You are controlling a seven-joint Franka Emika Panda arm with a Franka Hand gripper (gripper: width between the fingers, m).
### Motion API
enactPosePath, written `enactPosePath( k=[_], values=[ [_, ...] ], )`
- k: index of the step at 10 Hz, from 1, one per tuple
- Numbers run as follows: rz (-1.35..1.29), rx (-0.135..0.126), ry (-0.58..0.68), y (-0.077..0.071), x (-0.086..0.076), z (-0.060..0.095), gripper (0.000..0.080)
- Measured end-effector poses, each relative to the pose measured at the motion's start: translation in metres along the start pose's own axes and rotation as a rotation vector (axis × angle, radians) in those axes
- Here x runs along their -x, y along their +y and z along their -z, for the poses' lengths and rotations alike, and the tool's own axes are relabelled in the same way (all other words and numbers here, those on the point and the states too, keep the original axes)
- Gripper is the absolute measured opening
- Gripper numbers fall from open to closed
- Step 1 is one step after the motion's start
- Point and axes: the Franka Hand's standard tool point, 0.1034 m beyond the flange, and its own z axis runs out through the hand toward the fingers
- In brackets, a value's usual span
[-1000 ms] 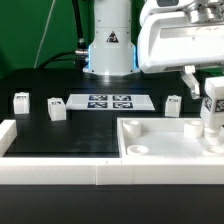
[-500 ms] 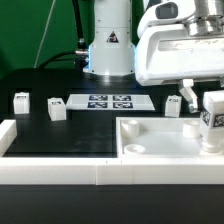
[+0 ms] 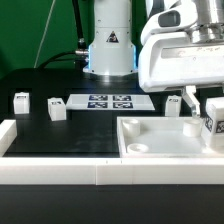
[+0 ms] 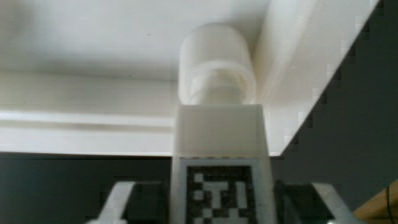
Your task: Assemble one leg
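My gripper [image 3: 211, 112] is shut on a leg [image 3: 214, 120], a stubby white post with a black-and-white tag on its face. It holds the leg upright over the right side of the big white tray-like part [image 3: 150, 143]. In the wrist view the leg [image 4: 221, 110] stands between my fingers [image 4: 128, 200], its tag towards the camera and its rounded end pointing at an inner corner of the tray-like part [image 4: 107, 95]. I cannot tell whether the leg touches the part. Three more legs stand on the black table [image 3: 21, 100], [image 3: 57, 110], [image 3: 173, 104].
The marker board [image 3: 110, 101] lies flat behind the tray-like part. A white wall [image 3: 50, 168] runs along the table's front edge and up its left side. The arm's base [image 3: 108, 45] stands at the back.
My gripper has come down with the leg and shifted slightly toward the exterior view's right. The leg now sits lower over the tray-like part. Nothing else has moved.
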Motion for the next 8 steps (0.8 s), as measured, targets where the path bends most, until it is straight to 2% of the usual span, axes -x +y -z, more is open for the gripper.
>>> enactPosePath(
  k=[2,5,7,8],
  values=[
    [0.003,0.006,0.061,0.0005,0.0013,-0.0029,0.0288],
    [0.002,0.004,0.033,0.0003,0.0036,-0.0041,0.0297],
    [0.002,0.004,0.031,0.0003,0.004,-0.0043,0.0606],
    [0.002,0.004,0.031,0.0003,0.0042,-0.0045,0.0636]
  ],
)
